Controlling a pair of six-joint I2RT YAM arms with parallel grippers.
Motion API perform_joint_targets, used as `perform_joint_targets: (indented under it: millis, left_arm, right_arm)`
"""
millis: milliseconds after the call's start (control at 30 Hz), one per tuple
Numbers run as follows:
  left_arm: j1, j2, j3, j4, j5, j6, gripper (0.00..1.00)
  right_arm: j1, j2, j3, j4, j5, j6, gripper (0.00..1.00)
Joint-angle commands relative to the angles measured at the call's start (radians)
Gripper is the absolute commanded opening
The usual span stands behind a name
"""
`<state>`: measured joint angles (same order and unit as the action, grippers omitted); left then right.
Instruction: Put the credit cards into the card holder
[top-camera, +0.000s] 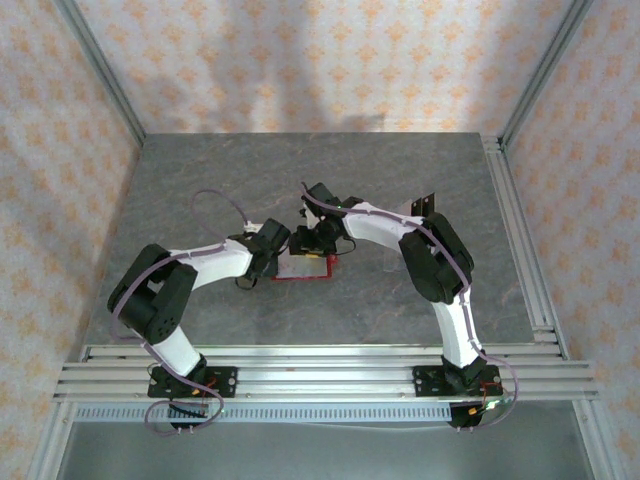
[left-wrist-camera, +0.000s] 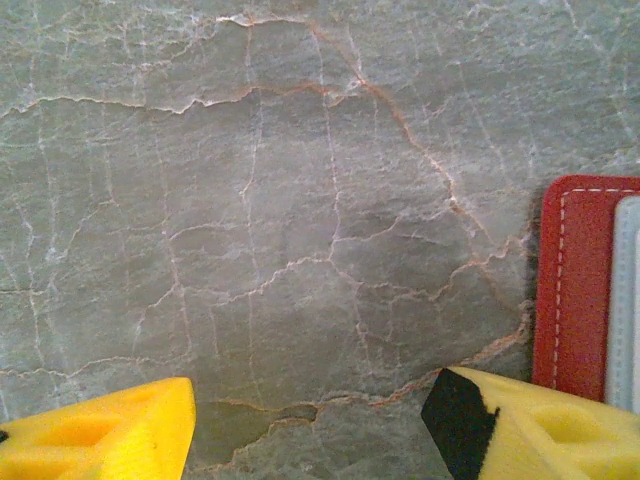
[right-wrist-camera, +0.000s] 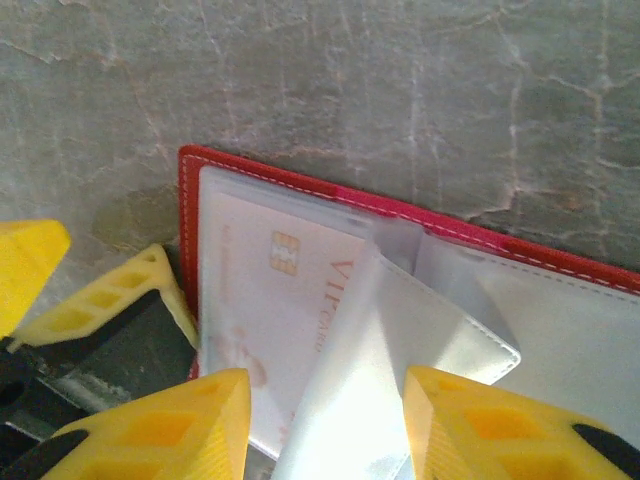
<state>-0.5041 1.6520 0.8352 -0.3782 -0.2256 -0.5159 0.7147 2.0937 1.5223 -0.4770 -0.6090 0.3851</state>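
Note:
The red card holder (top-camera: 312, 270) lies open on the table between the two arms. In the right wrist view its pale lining (right-wrist-camera: 560, 320) shows, and a pale credit card (right-wrist-camera: 280, 300) with a chip sits inside a clear sleeve. A glossy clear leaf (right-wrist-camera: 440, 330) stands up from the fold between the fingers of my right gripper (right-wrist-camera: 328, 385), which is open and clear of the leaf's left edge. My left gripper (left-wrist-camera: 315, 400) is open over bare table, its right finger (left-wrist-camera: 550, 430) lying over the holder's red edge (left-wrist-camera: 575, 290). A dark flat card-like piece (top-camera: 428, 203) lies behind the right arm.
The grey stone-patterned table (top-camera: 200, 180) is walled by patterned panels, with a metal rail (top-camera: 520, 240) along its right side. Both arms bend inward, so their wrists crowd the holder in the middle.

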Motion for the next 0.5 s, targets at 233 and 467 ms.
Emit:
perform_joint_targets:
  millis: [233, 467]
  left_arm:
    - [0.008, -0.2, -0.072, -0.018, 0.09, 0.026, 0.69]
    - [-0.035, -0.31, -0.08, -0.02, 0.176, 0.063, 0.69]
  right_arm:
    - [0.019, 0.024, -0.003, 0.041, -0.018, 0.04, 0.43]
    - [0.021, 0.025, -0.005, 0.051, -0.017, 0.049, 0.43]
